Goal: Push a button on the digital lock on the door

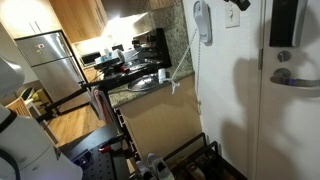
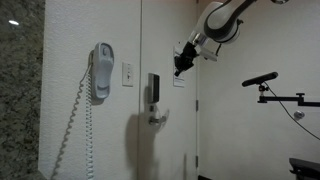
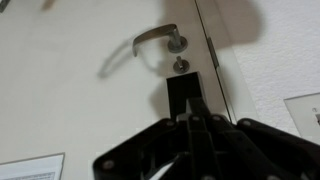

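The digital lock [image 2: 153, 88] is a tall black panel on the white door [image 2: 165, 140], above the silver lever handle [image 2: 157, 118]. My gripper [image 2: 181, 68] hangs in front of the door, to the right of the lock's top and apart from it, fingers shut with nothing between them. The wrist view is upside down: the lock [image 3: 183, 92] runs from below the handle [image 3: 155, 38] down to my shut gripper [image 3: 195, 106], which covers its near end. An exterior view shows the lock [image 1: 285, 22] and handle [image 1: 290, 76] at the right, with my gripper [image 1: 238, 4] at the top edge.
A white wall handset [image 2: 101, 70] with a coiled cord and a switch plate [image 2: 127, 73] are left of the door. A black camera boom [image 2: 262, 79] juts in at the right. A kitchen counter with a stove [image 1: 140, 70] lies behind.
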